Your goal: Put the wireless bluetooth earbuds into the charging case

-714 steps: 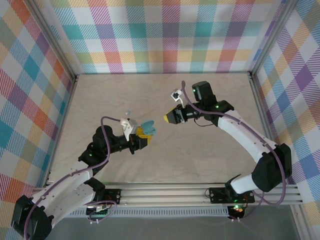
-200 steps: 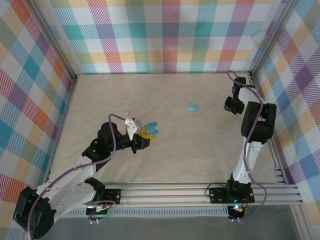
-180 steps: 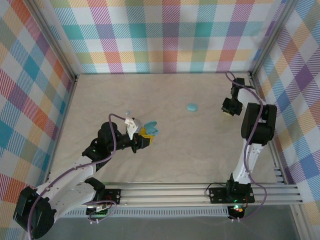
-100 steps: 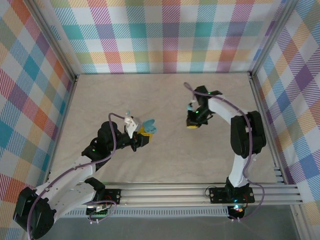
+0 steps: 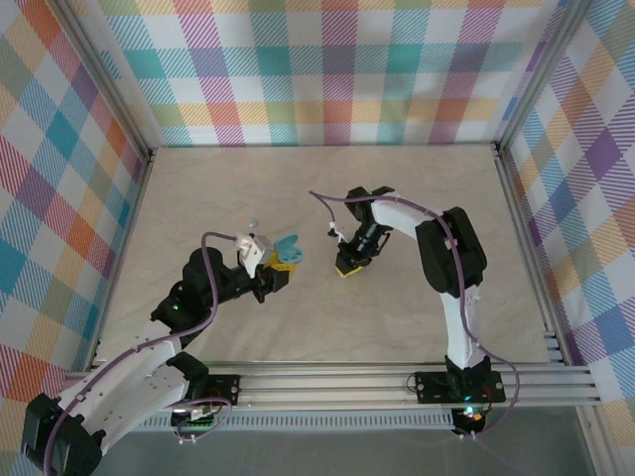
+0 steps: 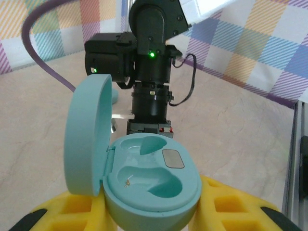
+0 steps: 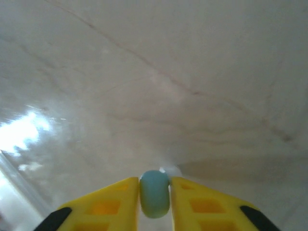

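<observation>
The yellow padded fingers [image 7: 110, 202] of the right gripper [image 7: 154, 185] are drawn in narrow, pinching a small pale blue-grey rounded earbud [image 7: 154, 195] at their tips above the pale marbled table [image 7: 144, 72]. The left gripper [image 6: 149, 214] has its yellow fingers [image 6: 231, 209] clamped on either side of a pale blue oval plastic charging case [image 6: 154, 183]. The case's hinged lid [image 6: 89, 134] stands open to the left, and its two moulded recesses [image 6: 159, 185] face upward. In the overhead view, the right gripper sits just right of the left gripper and the case, apart from both. A tiny pale blue speck [image 5: 254, 222] lies on the table just beyond the left gripper. It is probably another earbud, though too small to confirm.
</observation>
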Available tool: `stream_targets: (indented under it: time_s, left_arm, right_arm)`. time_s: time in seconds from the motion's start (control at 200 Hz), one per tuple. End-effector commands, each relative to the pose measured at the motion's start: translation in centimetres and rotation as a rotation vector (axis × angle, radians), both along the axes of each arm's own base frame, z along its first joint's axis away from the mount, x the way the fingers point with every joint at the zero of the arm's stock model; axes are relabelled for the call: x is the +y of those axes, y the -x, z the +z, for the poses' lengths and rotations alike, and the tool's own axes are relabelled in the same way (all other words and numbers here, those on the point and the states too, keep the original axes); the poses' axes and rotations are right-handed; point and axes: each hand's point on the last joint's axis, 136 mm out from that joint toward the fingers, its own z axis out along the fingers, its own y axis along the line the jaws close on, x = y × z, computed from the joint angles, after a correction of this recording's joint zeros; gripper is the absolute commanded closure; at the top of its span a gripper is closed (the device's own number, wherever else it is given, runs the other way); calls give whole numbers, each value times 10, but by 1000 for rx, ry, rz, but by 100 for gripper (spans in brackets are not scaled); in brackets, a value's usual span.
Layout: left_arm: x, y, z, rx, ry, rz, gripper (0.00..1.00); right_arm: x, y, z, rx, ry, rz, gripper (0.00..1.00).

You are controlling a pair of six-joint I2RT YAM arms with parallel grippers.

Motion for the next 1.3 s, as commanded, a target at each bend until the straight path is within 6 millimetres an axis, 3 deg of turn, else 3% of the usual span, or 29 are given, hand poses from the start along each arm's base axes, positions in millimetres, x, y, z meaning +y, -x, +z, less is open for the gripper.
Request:
stream_targets:
  time_s: [0.0,0.135,0.365,0.57,0.695,0.81,0.94,1.295]
  left_arm:
    - [-4,0,2,-5,-17,-28,86]
    - [-6,-2,-1,0,2,-23,86]
    - [-2,1,-4,4,3,-14,86]
    - [4,7,-4,-1,-6,-1,86]
    - [7,8,-4,-1,-11,6,86]
    - [7,9,-3,-2,-7,6,86]
    - [7,10,-4,1,-5,2,86]
    - [9,15,-6,6,-6,-2,86]
  right_arm:
    - [-12,-20,-2,-105,61,92,68]
    - [-17,-41,1,-162,112,106,56]
    - [-19,-70,33,-286,104,24,52]
    - [-18,-74,73,-345,63,-157,54]
    - [-13,-63,82,-414,100,-241,61]
    - [-3,-40,71,-474,161,-243,69]
    - [5,-23,49,-510,229,-228,71]
    - [9,-32,17,-501,321,-220,71]
